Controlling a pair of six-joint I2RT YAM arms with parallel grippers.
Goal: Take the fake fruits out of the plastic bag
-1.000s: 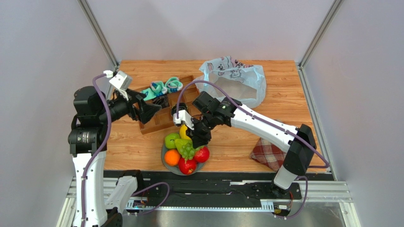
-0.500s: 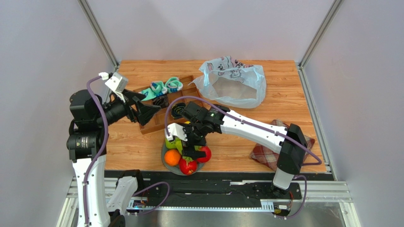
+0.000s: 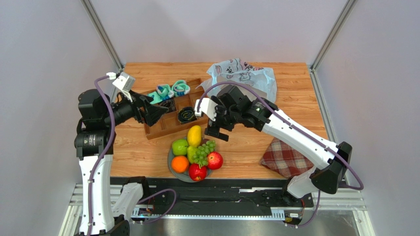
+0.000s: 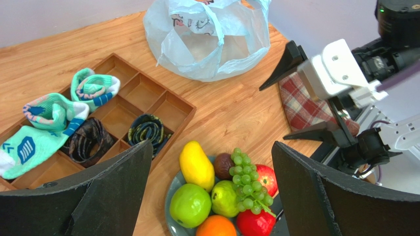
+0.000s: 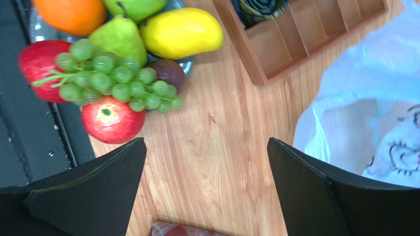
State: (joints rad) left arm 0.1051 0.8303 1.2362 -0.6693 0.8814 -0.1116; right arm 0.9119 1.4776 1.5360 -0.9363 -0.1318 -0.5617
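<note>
Right arm has lifted off the plate since a second ago. The grape bunch that hung from it then now lies on the grey plate (image 4: 168, 222). Right gripper (image 3: 215, 128) is spread wide with nothing in it, hanging above bare table (image 3: 148, 152) between the plate and the plastic bag (image 3: 239, 71).

Fake fruits are all piled on the plate at the near edge: green apple (image 3: 179, 146), mango, orange (image 3: 179, 163), grape bunch (image 3: 202, 153), two red apples (image 3: 214, 160), plum (image 4: 224, 164), pear (image 5: 121, 37).

The bag sits at the far edge, crumpled, with wood showing through it. The right forearm crosses in front of it.

Left gripper (image 3: 157, 114) is also wide and empty, over the near-left end of the wooden tray (image 3: 165, 129). That tray, holding teal socks (image 3: 167, 90), lies between it and the bag. Plaid cloth (image 3: 285, 160) is at near right.
</note>
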